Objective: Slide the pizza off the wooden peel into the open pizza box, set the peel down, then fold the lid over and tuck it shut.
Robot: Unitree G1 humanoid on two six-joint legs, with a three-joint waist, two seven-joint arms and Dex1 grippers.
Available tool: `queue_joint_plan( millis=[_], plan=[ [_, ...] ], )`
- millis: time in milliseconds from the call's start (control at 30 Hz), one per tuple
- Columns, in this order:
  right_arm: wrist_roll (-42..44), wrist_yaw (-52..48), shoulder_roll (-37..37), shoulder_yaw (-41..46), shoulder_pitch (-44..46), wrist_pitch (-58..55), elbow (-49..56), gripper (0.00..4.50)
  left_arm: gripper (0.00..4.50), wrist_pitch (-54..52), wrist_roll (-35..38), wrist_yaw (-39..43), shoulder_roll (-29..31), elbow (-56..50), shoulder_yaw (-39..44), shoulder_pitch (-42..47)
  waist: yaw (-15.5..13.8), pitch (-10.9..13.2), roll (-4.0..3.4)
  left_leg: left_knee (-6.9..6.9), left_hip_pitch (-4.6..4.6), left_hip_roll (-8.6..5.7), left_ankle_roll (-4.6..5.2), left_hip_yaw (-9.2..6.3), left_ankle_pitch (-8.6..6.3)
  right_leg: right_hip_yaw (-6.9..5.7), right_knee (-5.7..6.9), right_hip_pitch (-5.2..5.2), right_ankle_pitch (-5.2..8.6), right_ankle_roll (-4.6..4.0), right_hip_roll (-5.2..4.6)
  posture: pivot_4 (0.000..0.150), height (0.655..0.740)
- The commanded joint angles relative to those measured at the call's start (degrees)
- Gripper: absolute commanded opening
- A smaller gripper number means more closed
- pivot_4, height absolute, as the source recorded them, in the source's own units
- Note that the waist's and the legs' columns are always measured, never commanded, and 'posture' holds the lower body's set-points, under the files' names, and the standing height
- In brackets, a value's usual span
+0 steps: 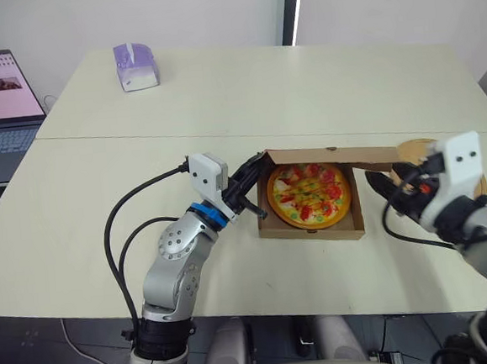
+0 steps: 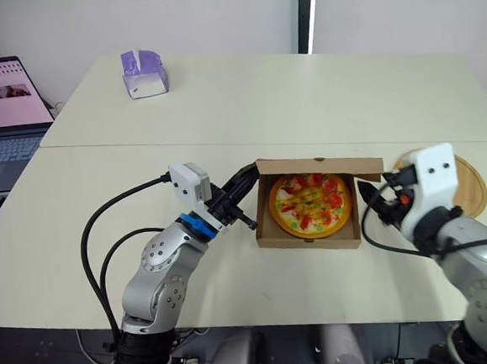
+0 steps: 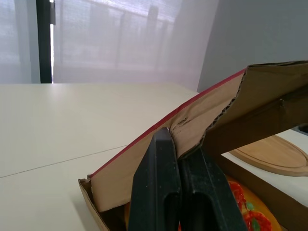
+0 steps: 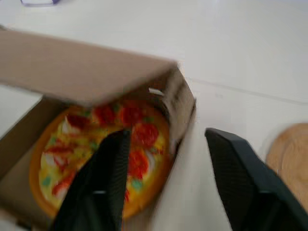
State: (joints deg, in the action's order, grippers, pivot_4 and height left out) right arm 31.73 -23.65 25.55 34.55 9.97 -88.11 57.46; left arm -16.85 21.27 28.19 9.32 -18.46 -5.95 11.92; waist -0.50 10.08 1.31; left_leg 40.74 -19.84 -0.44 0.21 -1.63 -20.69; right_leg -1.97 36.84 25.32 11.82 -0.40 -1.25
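On the table (image 1: 92, 185), left fingers (image 3: 155, 192) pinch box lid (image 3: 211, 113).

Round toy pizza (image 2: 309, 202) lies in brown cardboard pizza box (image 2: 309, 237) on cream table (image 2: 246, 106). Box's cardboard lid (image 2: 320, 168) stands half-raised behind pizza. Left gripper (image 3: 179, 150) pinches lid's left corner. Right gripper (image 4: 167, 134), fingers spread, at box's right wall. Round wooden peel (image 2: 470, 186) right of box. Purple tissue box (image 2: 143, 73) far behind-left of box. Open laptop (image 2: 2, 117) further left, beyond table edge.
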Motion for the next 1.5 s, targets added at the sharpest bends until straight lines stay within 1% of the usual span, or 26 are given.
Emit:
queue_joint_plan(
  millis=[33, 100, 167, 233, 300, 400, 533, 600, 700, 767, 867, 967, 1067, 1167, 1233, 1300, 1367, 1433, 1500],
  plan=[
    [6.04, -10.59, 9.23, 9.38, -2.05, -1.58, -2.94, 3.81, 0.0, 0.81, 0.0, 0.84, 0.35, -0.79, -0.64, 0.15, 0.0, 0.01, -0.03, -0.01, 0.01, 0.0, 0.01, 0.02, 0.0, 0.01, 0.0, 0.0, 0.01, 0.01, 0.0, 0.15, 0.7218],
    [8.19, -14.5, 14.45, 12.32, -3.22, -0.8, -5.89, 3.81, 0.0, 1.11, -0.13, 1.16, 0.49, -0.4, -0.77, 0.37, -0.04, 0.03, -0.02, 0.0, 0.03, 0.0, 0.02, 0.05, -0.01, 0.02, 0.0, -0.05, 0.01, 0.02, 0.01, 0.15, 0.7218],
    [7.28, -16.3, 19.84, 13.17, -3.68, 4.16, -9.72, 3.81, 0.0, 1.6, -0.32, 1.54, 0.66, 0.02, -1.01, 0.62, -0.16, 0.03, -0.03, 0.0, -0.01, 0.03, 0.02, 0.09, -0.01, 0.04, 0.01, -0.12, 0.12, 0.17, 0.03, 0.15, 0.7218],
    [6.02, -14.8, 22.88, 12.62, 0.23, 7.92, -14.23, 3.81, 0.0, 2.0, -0.46, 1.71, 0.72, 0.44, -1.14, 0.8, -0.02, 0.05, 0.0, 0.0, 0.03, 0.07, 0.02, 0.14, 0.0, 0.05, 0.0, -0.18, 0.19, 0.27, 0.07, 0.15, 0.7218],
    [6.85, -13.41, 24.06, 10.21, 5.73, 10.05, -17.32, 3.81, 0.0, 2.31, -0.6, 1.86, 0.72, 0.83, -1.18, 1.0, 0.09, 0.05, 0.0, 0.01, 0.05, 0.05, 0.04, 0.26, 0.01, 0.1, 0.01, -0.18, 0.19, 0.32, 0.07, 0.15, 0.7218],
    [7.84, -12.08, 24.43, 4.38, 11.47, 11.95, -19.67, 3.19, 0.0, 2.55, -0.86, 2.17, 0.72, 1.17, -1.26, 1.29, 0.13, 0.05, 0.01, 0.02, 0.06, 0.04, 0.08, 0.19, 0.05, 0.13, 0.03, -0.21, 0.17, 0.36, 0.09, 0.15, 0.7218],
    [8.12, -11.4, 23.4, -7.14, 17.96, 15.34, -22.54, 1.83, 0.0, 2.21, -0.85, 2.87, 1.09, 1.84, -1.56, 1.91, -0.05, 0.05, 0.0, -0.01, 0.03, 0.06, 0.08, 0.13, 0.05, 0.11, 0.02, -0.18, 0.17, 0.32, 0.08, 0.15, 0.7218],
    [8.17, -11.89, 22.91, -11.97, 19.51, 17.11, -23.38, 1.14, 0.0, 2.4, -0.98, 3.4, 1.36, 2.21, -1.69, 2.25, -0.22, 0.05, 0.0, 0.0, 0.03, 0.04, 0.08, 0.12, 0.05, 0.09, 0.01, -0.15, 0.01, 0.06, 0.01, 0.15, 0.7218],
    [7.82, -13.33, 23.49, -17.34, 20.26, 19.72, -24.46, 0.1, 0.0, 3.31, -1.67, 4.12, 1.88, 2.57, -1.91, 2.6, -0.83, 0.05, 0.0, 0.01, 0.01, 0.0, 0.08, 0.08, 0.04, 0.05, -0.07, -0.07, -0.01, 0.04, -0.06, 0.15, 0.7218],
    [7.42, -14.33, 24.5, -19.13, 19.9, 21.16, -25.48, 0.02, 0.0, 3.16, -1.77, 5.74, 3.31, 2.52, -2.23, 2.53, -0.98, 0.05, 0.0, 0.01, -0.01, 0.0, 0.1, 0.05, 0.03, 0.02, -0.07, -0.06, -0.01, 0.03, -0.07, 0.15, 0.7218],
    [7.38, -14.84, 25.3, -19.97, 19.54, 22.41, -26.33, 0.02, 0.0, 3.14, 2.05, 11.68, 5.85, 1.78, -1.42, 1.62, -0.94, 0.06, -0.02, 0.0, -0.02, 0.01, 0.13, 0.02, 0.01, -0.01, -0.07, -0.03, -0.02, 0.02, -0.08, 0.15, 0.7218],
    [7.8, -15.14, 25.72, -20.22, 19.12, 23.04, -26.39, 0.0, 0.59, 1.25, 3.5, 12.95, 7.94, 1.65, -0.05, 1.57, -0.9, 0.07, -0.03, -0.02, -0.02, 0.04, 0.13, 0.02, 0.01, -0.03, -0.06, -0.01, -0.01, 0.01, -0.08, 0.15, 0.7218],
    [7.8, -15.28, 25.99, -20.39, 18.51, 23.48, -26.27, 0.0, 1.55, 0.57, 5.37, 17.42, 11.62, 2.02, 1.18, 2.12, -0.84, 0.08, -0.03, -0.01, -0.01, 0.05, 0.13, 0.02, 0.01, -0.03, -0.05, -0.01, -0.01, 0.01, -0.07, 0.15, 0.7218],
    [7.99, -15.23, 26.25, -20.48, 18.08, 23.63, -26.03, 0.0, 2.56, -3.35, 10.2, 21.58, 14.98, 3.72, 3.74, 4.68, -0.81, 0.11, -0.05, 0.0, -0.01, 0.06, 0.13, 0.05, 0.01, -0.03, -0.04, -0.01, 0.0, 0.01, -0.06, 0.15, 0.7218],
    [7.99, -15.41, 26.68, -20.67, 17.29, 23.88, -25.6, 0.0, 3.23, -10.13, 14.32, 26.25, 19.71, 6.09, 5.07, 8.55, -0.85, 0.14, -0.03, 0.02, -0.01, 0.06, 0.13, 0.03, 0.02, -0.05, -0.02, -0.01, 0.05, 0.09, -0.03, 0.15, 0.7218],
    [8.24, -15.36, 26.75, -20.74, 16.82, 23.85, -25.25, 0.0, 3.83, -15.8, 16.94, 28.8, 23.6, 8.35, 5.94, 12.37, -0.78, 0.15, -0.05, 0.04, -0.01, 0.07, 0.12, 0.01, 0.02, -0.08, -0.02, -0.01, 0.1, 0.17, 0.03, 0.15, 0.7218],
    [8.5, -15.27, 26.82, -20.86, 16.24, 23.73, -24.77, 0.0, 3.83, -23.63, 19.6, 31.95, 28.69, 9.77, 5.78, 16.45, -0.67, 0.22, -0.01, 0.03, 0.01, 0.06, 0.12, 0.05, 0.02, -0.07, -0.02, -0.01, 0.17, 0.29, 0.04, 0.15, 0.7218],
    [8.7, -15.37, 27.07, -20.82, 15.13, 23.7, -23.99, 0.0, 3.83, -30.96, 24.22, 36.02, 32.32, 12.52, 6.88, 21.72, -0.43, 0.29, -0.03, 0.01, -0.01, 0.06, 0.13, 0.09, 0.02, -0.06, -0.01, 0.03, 0.18, 0.3, 0.07, 0.15, 0.7218],
    [8.97, -15.37, 27.19, -20.6, 14.06, 23.52, -23.26, 0.0, 3.83, -32.94, 25.65, 36.26, 31.56, 16.81, 8.06, 27.53, -0.48, 0.32, -0.01, 0.02, -0.04, 0.06, 0.13, 0.03, 0.02, -0.07, -0.01, 0.03, 0.17, 0.29, 0.07, 0.15, 0.7218]
  ],
)
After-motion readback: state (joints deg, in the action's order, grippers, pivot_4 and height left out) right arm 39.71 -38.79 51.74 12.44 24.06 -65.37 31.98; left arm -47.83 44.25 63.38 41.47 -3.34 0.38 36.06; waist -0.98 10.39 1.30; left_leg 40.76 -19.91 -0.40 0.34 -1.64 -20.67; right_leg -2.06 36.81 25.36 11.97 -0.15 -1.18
